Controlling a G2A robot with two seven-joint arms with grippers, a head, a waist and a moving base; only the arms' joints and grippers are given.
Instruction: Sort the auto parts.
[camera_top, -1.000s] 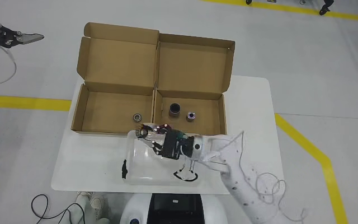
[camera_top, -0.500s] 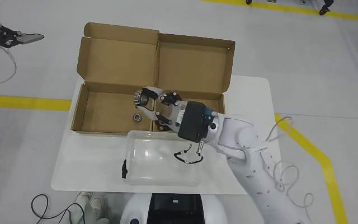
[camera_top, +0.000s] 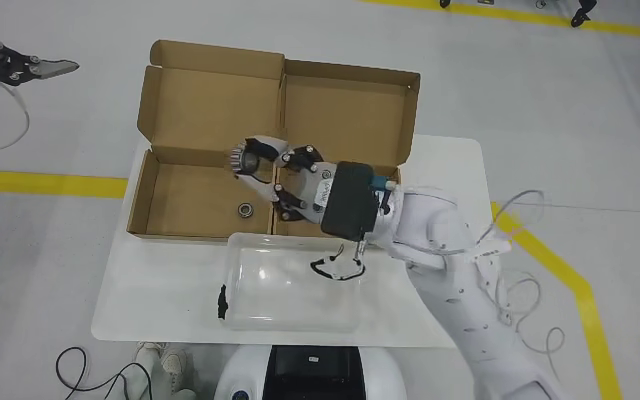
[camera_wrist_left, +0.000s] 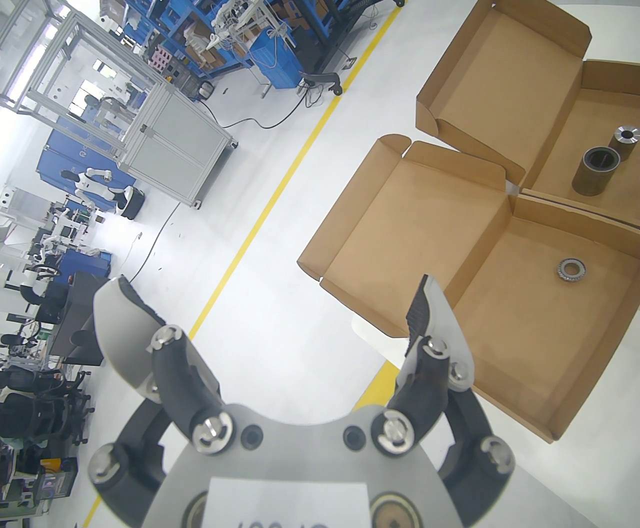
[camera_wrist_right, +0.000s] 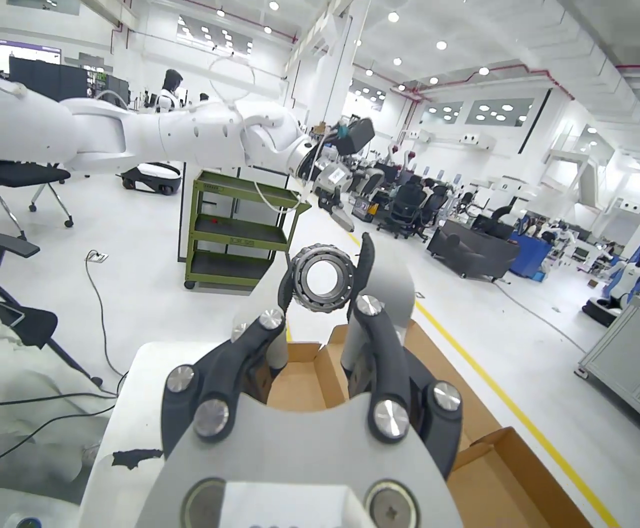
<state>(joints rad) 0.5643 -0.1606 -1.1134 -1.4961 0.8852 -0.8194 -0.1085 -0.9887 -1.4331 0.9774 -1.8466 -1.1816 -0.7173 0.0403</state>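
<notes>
My right gripper (camera_top: 247, 160) (camera_wrist_right: 324, 272) is shut on a steel roller bearing (camera_top: 243, 158) (camera_wrist_right: 323, 279), held in the air over the back of the left cardboard box (camera_top: 160, 205), near the wall it shares with the right box (camera_top: 388, 205). A smaller bearing ring (camera_top: 244, 210) (camera_wrist_left: 571, 269) lies on the left box's floor. The right box holds a dark sleeve (camera_wrist_left: 596, 171) and a small cylinder (camera_wrist_left: 625, 140); in the top view the arm covers them. My left gripper (camera_top: 42, 66) (camera_wrist_left: 272, 305) hangs open and empty over the floor, far to the left of the table.
A clear plastic bin (camera_top: 250, 290) stands at the table's front, just before the boxes. A small black scrap (camera_top: 221, 300) lies at its left end. Both box lids (camera_top: 215, 100) stand open behind. A black cable (camera_top: 335, 268) dangles from the right wrist over the bin.
The right gripper has risen out of the clear bin with the bearing and moved back and left, to above the left box. The left arm has kept still.
</notes>
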